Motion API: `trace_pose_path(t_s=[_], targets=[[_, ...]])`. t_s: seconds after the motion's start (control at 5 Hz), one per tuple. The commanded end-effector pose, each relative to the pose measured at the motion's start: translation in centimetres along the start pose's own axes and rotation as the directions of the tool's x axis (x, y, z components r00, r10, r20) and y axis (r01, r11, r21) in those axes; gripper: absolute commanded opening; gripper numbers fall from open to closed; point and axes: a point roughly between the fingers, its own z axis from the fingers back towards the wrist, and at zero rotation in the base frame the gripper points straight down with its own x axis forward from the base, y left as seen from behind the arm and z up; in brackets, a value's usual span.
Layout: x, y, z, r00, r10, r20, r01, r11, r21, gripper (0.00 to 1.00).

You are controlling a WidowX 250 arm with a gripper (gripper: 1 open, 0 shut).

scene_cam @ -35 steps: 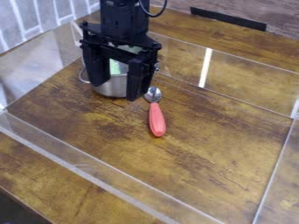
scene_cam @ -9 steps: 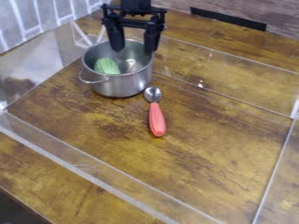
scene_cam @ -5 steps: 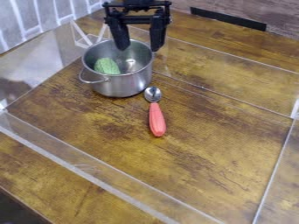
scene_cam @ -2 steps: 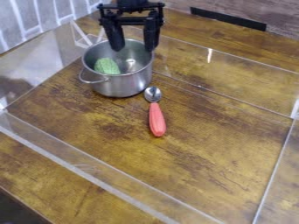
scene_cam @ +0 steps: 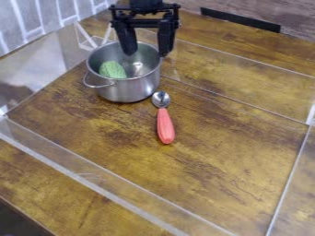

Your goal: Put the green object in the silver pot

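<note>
The green object (scene_cam: pixel 114 69), a small light green lump, lies inside the silver pot (scene_cam: pixel 123 87) on its left side. The pot stands on the wooden table at the upper left, a small handle showing on its left rim. My gripper (scene_cam: pixel 144 42) hangs above the pot's far rim, open, with its two black fingers spread apart and nothing between them. It is lifted clear of the green object.
A spoon (scene_cam: pixel 163 118) with a red handle and metal bowl lies just right of the pot, bowl end toward it. Clear acrylic walls (scene_cam: pixel 74 161) fence the wooden work area on the left, front and right.
Seven seconds ago the gripper was low over the pot, covering it. It has since risen and hovers open above the pot, shifting only slightly sideways in the last second. The green object stays inside.
</note>
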Motion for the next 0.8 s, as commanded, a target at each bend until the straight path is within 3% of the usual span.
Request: trace_pose_path(t_s=[0.0,0.2,0.4,0.6], targets=[[-0.6,-1.5,5.8,0.990,-0.036,0.138,0.037,0.999,-0.003,1.00],[-1.1,-2.3,6.3,0.984,-0.117,0.134,0.118,0.993,0.003,1.00],[-1.6,-3.3,5.8,0.973,-0.203,0.113,0.203,0.979,0.016,1.00],[-1.6,-3.1,5.6,0.974,-0.201,0.106,0.198,0.980,0.031,1.00]])
